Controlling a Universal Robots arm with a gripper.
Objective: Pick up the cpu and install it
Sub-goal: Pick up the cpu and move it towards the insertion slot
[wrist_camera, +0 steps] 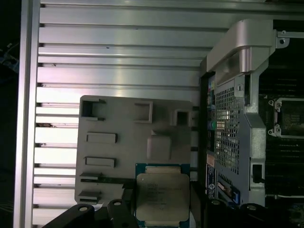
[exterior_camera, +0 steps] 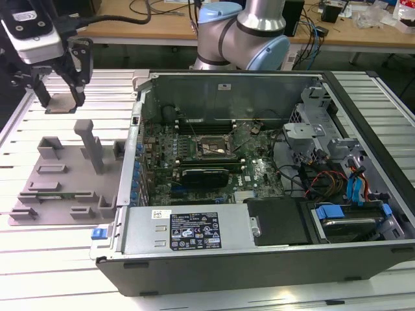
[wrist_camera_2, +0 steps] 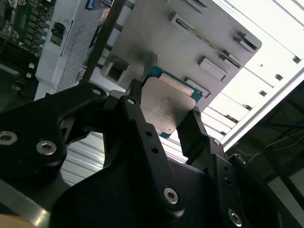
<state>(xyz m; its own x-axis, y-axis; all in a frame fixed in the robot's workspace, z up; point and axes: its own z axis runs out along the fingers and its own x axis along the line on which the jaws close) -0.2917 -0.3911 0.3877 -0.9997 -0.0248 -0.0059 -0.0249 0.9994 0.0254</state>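
The cpu (exterior_camera: 63, 103), a thin square chip with a silver-grey metal top, hangs in the air above the slatted table at the exterior view's upper left. My gripper (exterior_camera: 61, 98) is shut on it, one black finger on each opposite edge. In the second wrist view the cpu (wrist_camera_2: 173, 97) sits between the black fingers (wrist_camera_2: 137, 114), its green border showing. In the first wrist view the cpu (wrist_camera: 162, 190) hangs over the grey fixture tray (wrist_camera: 118, 123). The empty motherboard socket (exterior_camera: 211, 148) lies inside the open computer case, well to the exterior view's right of the gripper.
The grey fixture tray (exterior_camera: 58, 188) with raised posts lies on the slatted table below the gripper. The open computer case (exterior_camera: 259, 175) has a tall side wall (exterior_camera: 133, 142) facing the tray. Cables and drive bays (exterior_camera: 343, 188) crowd the case's right side. The arm's base (exterior_camera: 243, 35) stands behind the case.
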